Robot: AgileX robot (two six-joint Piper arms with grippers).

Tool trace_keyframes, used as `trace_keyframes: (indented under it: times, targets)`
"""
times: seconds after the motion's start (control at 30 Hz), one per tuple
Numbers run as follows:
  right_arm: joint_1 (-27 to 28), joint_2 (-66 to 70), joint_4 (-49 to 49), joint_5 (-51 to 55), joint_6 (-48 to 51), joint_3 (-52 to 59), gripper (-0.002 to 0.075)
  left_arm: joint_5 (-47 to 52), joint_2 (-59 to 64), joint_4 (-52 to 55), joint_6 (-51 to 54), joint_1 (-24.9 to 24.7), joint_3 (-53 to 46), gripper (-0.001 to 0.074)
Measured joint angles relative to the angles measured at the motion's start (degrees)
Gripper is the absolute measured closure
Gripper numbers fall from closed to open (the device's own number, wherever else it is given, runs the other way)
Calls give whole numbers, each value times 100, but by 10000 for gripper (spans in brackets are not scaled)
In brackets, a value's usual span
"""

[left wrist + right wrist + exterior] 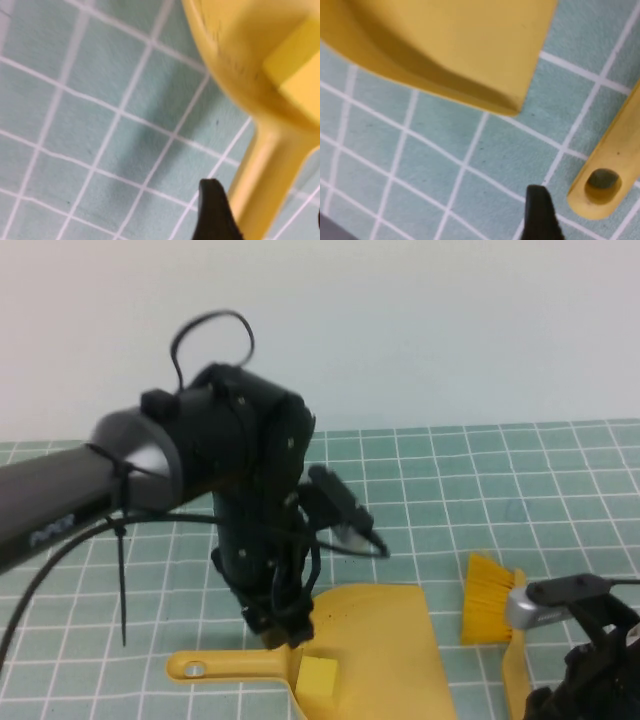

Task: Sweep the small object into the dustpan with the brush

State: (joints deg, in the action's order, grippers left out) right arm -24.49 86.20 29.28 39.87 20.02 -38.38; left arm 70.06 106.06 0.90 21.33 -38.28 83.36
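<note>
The tabletop (560, 500) is a pale green mat ruled in white squares, and everything of the task lies on it near the robot's edge; going from largest to smallest, there is one dustpan (385, 635), one brush (492, 615) and one small object (317, 676).

The dustpan is a flat yellow plastic scoop with a long straight handle ending in a hang hole; it looks light and stiff, smooth enough to slide on the mat if nudged, so the handle is the sensible place to hold it; its thin walls would likely flex under a hard squeeze. The left tool (285, 625) hangs right over the joint of handle and scoop, its jaws parted well above the handle and not clamped on it, as the left wrist view suggests.

The brush lies just beside the dustpan's right edge, its orange-yellow bristles pointing left, toward the dustpan; the bristles are soft and will splay, while the slim handle is rigid and narrow, so the handle is where to take it, near its middle for control. The right tool (590, 665) sits low at the lower right, over the brush handle; its jaws stand apart and grip nothing that I can see.

The small object is a pale-yellow cube with soft edges, resting inside the dustpan near the handle end; it seems very light and likely to tumble or skid out if the pan is tipped.
</note>
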Motion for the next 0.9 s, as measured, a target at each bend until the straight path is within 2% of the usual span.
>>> trace_keyframes:
  times: [0.1, 0.17, 0.33, 0.43, 0.5, 0.57, 0.7, 0.9]
  targets:
    - [0, -380, 0, 158, 25, -86, 321, 25, -223, -90, -320, 0, 247, 342]
    - [0, -637, -29, 268, 49, -171, 364, 25, -384, -145, -526, 0, 388, 357]
    - [0, -1491, -368, 443, 61, -480, 614, 62, -930, -298, -866, 0, 648, 463]
    - [0, -2089, -825, 412, -26, -634, 694, 74, -1297, -365, -1069, 0, 705, 588]
    - [0, -2537, -1277, 286, -203, -691, 712, 74, -1548, -434, -1149, 0, 716, 670]
    - [0, -2976, -1866, 130, -377, -704, 721, 74, -1744, -624, -1160, 0, 716, 706]
    - [0, -3639, -2928, 60, -665, -641, 726, 86, -2062, -901, -1306, 0, 716, 729]
    - [0, -4710, -3926, -320, -2121, 315, 727, 95, -2295, -1259, -1380, 0, 716, 735]
